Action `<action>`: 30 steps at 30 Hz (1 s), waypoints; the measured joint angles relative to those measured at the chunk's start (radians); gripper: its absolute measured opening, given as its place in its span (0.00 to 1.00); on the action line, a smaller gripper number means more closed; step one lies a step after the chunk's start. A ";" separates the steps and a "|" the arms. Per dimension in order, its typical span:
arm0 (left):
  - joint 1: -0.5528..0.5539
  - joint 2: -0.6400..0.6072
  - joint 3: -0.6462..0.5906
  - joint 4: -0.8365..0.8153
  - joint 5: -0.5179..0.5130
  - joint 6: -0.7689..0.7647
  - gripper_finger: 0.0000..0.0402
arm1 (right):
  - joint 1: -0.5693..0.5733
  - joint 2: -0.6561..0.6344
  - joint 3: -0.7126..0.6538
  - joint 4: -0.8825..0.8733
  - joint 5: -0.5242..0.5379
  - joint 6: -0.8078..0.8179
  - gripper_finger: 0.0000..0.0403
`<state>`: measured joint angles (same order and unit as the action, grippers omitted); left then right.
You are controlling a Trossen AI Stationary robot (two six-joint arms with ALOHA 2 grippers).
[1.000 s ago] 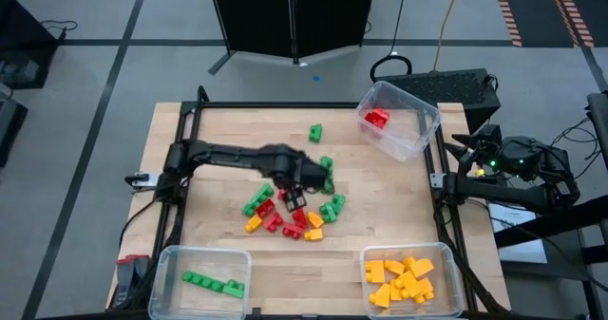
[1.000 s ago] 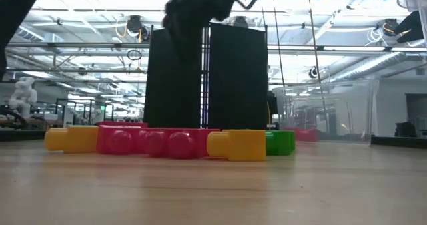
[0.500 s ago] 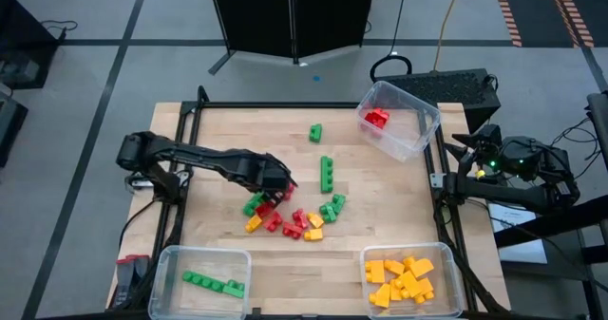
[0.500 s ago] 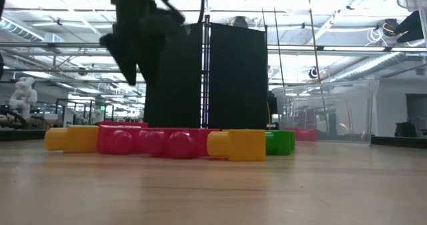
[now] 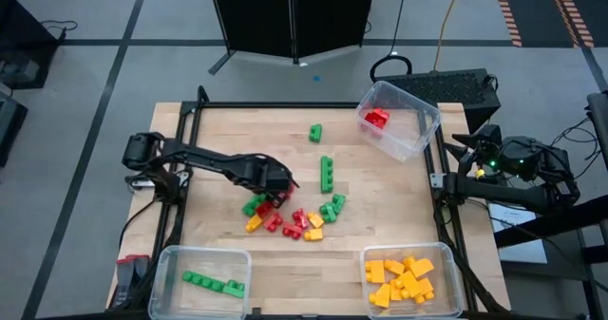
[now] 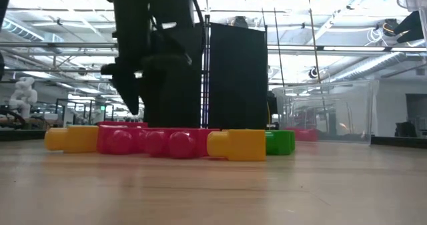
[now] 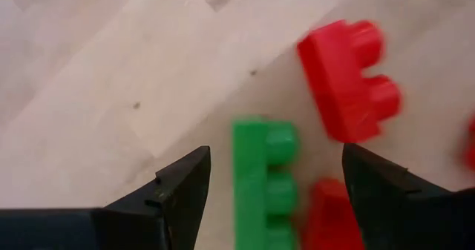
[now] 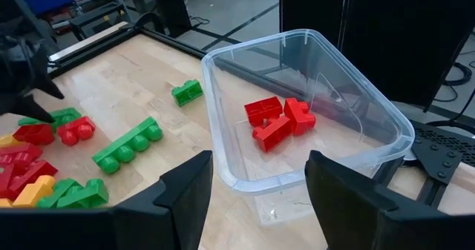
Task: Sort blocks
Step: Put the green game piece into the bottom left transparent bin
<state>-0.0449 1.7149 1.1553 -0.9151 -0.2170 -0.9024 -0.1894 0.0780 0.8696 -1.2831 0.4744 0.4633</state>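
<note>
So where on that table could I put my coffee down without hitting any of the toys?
Bare wood lies between the green bin and the yellow bin, and along the far-left edge of the table. The middle is crowded: the mixed pile of blocks sits there, with the open left gripper over it.

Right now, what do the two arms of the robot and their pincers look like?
Both arms are dark, nearly black. The left arm is slim and jointed, and its left pincer has two flat, wedge-shaped black fingers. The right pincer looks the same. On the right arm a small green light glows among black cables.
</note>
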 joint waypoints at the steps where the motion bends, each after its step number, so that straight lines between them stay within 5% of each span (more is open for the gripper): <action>1: 0.003 0.012 0.000 -0.002 -0.002 0.015 0.62 | 0.000 0.000 0.000 0.000 0.000 0.000 0.52; 13: 0.012 0.194 0.006 0.033 0.092 0.048 0.59 | 0.000 0.000 0.000 0.000 0.000 0.014 0.52; 25: 0.020 0.178 0.048 0.050 0.078 0.050 0.03 | 0.000 0.000 0.000 0.000 0.001 0.011 0.52; 30: 0.032 0.132 0.116 0.017 -0.010 0.053 0.01 | 0.000 0.000 0.000 0.000 0.002 0.008 0.52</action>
<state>-0.0131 1.8464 1.2713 -0.8985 -0.2266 -0.8497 -0.1897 0.0780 0.8696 -1.2835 0.4763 0.4708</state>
